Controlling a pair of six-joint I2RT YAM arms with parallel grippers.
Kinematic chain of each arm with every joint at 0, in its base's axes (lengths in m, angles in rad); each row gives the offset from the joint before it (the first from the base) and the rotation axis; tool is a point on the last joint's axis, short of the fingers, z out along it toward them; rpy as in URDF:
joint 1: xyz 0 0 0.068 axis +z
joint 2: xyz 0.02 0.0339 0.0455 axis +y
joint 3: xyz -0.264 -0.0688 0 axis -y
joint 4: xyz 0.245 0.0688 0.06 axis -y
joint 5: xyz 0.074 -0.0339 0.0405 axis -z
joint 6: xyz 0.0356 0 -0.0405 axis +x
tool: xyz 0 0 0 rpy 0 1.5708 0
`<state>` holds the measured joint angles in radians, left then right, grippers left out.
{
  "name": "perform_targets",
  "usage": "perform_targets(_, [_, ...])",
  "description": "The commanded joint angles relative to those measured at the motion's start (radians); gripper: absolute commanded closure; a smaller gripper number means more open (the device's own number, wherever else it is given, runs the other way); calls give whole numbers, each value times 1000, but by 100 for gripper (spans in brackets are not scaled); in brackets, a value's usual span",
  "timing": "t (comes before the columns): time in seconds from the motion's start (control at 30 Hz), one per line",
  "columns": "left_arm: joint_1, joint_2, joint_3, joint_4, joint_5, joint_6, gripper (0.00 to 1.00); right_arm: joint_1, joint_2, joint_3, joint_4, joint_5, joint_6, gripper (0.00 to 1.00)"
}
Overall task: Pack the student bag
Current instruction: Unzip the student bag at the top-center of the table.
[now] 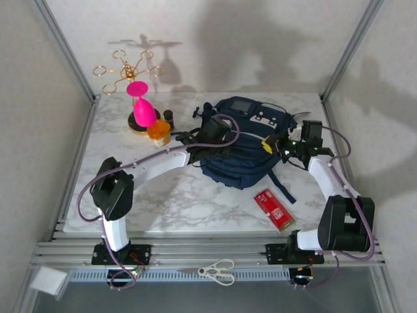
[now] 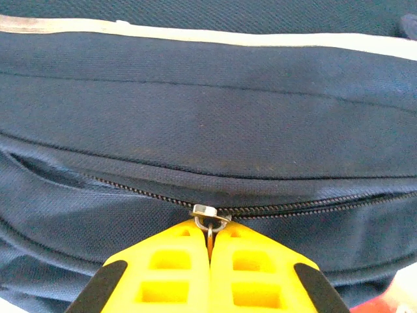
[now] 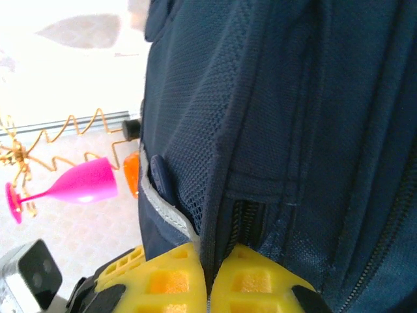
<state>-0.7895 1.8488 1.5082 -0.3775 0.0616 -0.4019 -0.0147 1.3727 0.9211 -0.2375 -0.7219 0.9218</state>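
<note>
Your student bag (image 1: pixel 241 150) lies on the marble table (image 1: pixel 169 202), right of centre, between the two arms. Your left gripper (image 2: pixel 210 229) is at the bag's left side, its yellow fingers (image 2: pixel 169 267) pressed together on the small metal zip pull (image 2: pixel 208 220) of a zip running across the navy fabric. Your right gripper (image 3: pixel 208 261) is at the bag's right side, clamped on a fold of the bag's fabric just beside a zip end. Off the bag's far left corner stand a pink wine glass (image 1: pixel 144 114) and an orange jar (image 1: pixel 158 132). A red packet (image 1: pixel 273 208) lies on the table near the bag's front
</note>
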Motion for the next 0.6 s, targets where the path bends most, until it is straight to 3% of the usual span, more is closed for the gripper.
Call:
perform_targets(0.0, [-17, -20, -18, 9, 45, 24, 100, 37, -22, 46, 16, 146, -18, 78])
perform_targets(0.13, [-58, -1, -16, 72, 70, -14, 100, 120, -107, -69, 147, 179, 170, 53])
perform_targets(0.2, [-68, 4, -14, 102, 89, -34, 100, 161, -125, -82, 154, 238, 221, 48])
perform_targets(0.33, [-88, 23, 21, 111, 95, -33, 100, 258, -142, -98, 236, 336, 355, 48])
perform_targets(0.43, [-90, 32, 26, 110, 95, -37, 100, 304, -120, -95, 276, 417, 407, 54])
perform_targets(0.57, [-79, 21, 25, 60, 28, -26, 100, 296, -64, -91, 273, 439, 396, 86])
